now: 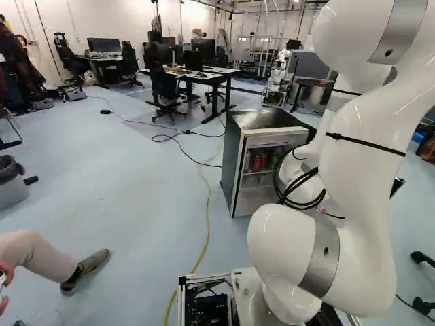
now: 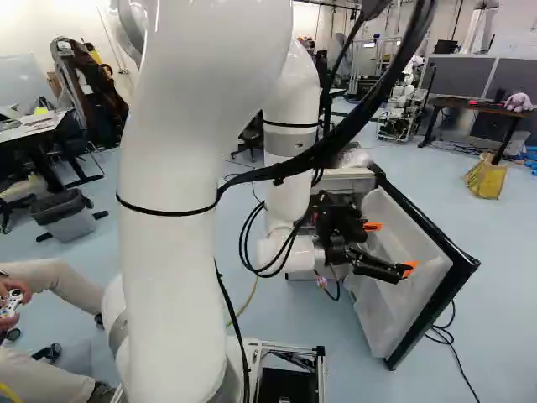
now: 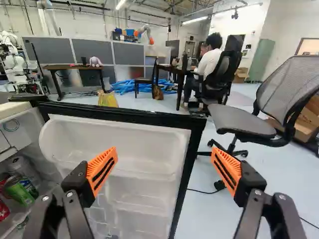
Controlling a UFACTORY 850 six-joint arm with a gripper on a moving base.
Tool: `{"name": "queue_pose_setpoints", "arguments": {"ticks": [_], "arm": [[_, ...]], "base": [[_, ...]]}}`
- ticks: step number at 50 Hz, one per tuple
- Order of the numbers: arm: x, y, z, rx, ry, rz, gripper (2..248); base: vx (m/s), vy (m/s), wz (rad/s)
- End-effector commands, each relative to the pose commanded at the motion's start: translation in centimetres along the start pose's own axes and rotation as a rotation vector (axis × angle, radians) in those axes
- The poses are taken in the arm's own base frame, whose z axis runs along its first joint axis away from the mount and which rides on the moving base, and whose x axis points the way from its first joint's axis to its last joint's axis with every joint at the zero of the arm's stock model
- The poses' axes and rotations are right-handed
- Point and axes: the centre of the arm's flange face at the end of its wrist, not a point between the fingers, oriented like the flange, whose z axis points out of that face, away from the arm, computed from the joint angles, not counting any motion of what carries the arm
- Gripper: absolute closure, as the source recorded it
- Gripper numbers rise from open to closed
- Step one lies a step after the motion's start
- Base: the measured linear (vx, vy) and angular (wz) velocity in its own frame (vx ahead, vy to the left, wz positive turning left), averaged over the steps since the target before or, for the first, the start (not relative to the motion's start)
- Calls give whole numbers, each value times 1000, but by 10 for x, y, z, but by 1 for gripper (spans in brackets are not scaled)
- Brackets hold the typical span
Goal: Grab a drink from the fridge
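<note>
The bent arm (image 2: 168, 269) points its wide-spread pincer (image 2: 391, 248) toward the open fridge door (image 2: 388, 319).

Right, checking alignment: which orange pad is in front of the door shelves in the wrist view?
The pad nearer the cans; the other shows past the door's black edge.

Rounded white arm (image 1: 360, 183), silver joint bands (image 1: 322, 261), black cables (image 2: 317, 156).

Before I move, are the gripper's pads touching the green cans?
Apart. The wrist view shows the open gripper with its pads by the fridge door, and a clear gap across to the green cans inside the fridge.
</note>
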Motion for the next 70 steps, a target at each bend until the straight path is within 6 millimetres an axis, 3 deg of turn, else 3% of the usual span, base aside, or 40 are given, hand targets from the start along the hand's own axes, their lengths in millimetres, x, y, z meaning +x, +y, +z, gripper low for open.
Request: {"name": "queue_pose_setpoints", "arguments": {"ticks": [70], "arm": [[-1,-25,47,-14,35,27,3]], "base": [[0,0,0]]}}
